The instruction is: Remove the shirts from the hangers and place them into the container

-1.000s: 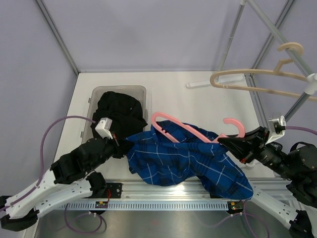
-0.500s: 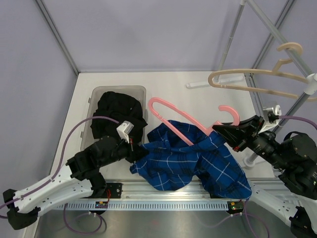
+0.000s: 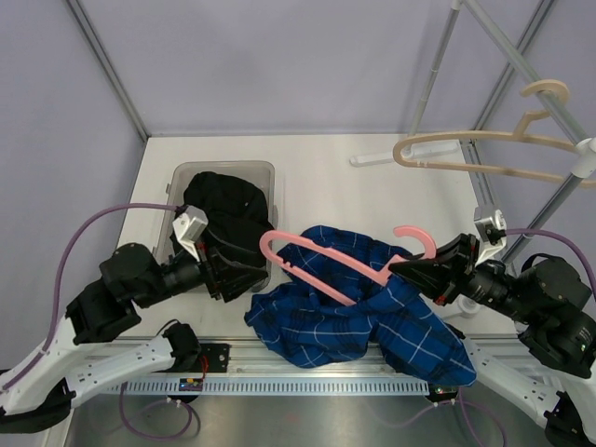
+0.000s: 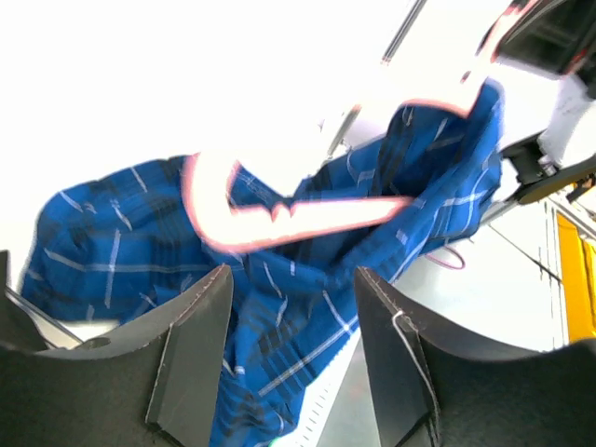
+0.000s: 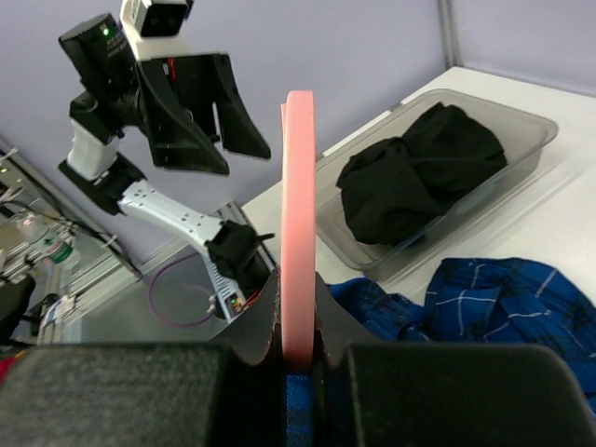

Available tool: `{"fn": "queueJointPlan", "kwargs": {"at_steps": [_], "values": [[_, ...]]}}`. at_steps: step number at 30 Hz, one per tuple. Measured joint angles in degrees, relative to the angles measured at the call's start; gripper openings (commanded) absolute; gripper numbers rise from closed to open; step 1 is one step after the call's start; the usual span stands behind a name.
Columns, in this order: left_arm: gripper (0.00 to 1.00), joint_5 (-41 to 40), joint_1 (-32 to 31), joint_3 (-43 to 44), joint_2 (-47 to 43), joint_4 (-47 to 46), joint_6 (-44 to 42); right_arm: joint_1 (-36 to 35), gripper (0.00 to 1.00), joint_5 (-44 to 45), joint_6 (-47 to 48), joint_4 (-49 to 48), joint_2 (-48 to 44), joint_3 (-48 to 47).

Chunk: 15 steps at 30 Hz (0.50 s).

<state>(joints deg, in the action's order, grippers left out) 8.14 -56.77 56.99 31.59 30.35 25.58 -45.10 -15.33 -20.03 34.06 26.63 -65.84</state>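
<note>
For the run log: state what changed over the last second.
The left gripper opened its jaws, let go of the blue shirt and rose. The shirt slumped into a heap. The right gripper, shut on the pink hanger, swung it slightly left. Unchanged: black shirt in the container, beige hanger up high.

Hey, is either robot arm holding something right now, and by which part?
The right gripper is shut on the pink hanger, pinching it near the base of its hook. The left gripper is open and holds nothing.
</note>
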Motion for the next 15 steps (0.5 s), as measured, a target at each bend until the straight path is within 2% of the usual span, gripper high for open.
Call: {"fn": "queueJointPlan", "kwargs": {"at_steps": [4,12,15], "values": [[0.59,0.0,0.0,1.9,-1.0,1.4,-2.3,0.0,0.00,-5.0,-1.3,1.1,-0.1,0.2],[0.59,5.3,0.0,0.2,0.1,2.6,-4.6,0.0,0.00,-11.9,-3.0,2.6,-1.0,0.2],[0.31,7.4,0.0,-1.0,0.1,2.4,-4.6,0.0,0.00,-12.8,-2.9,3.6,-1.4,-0.2]]}}
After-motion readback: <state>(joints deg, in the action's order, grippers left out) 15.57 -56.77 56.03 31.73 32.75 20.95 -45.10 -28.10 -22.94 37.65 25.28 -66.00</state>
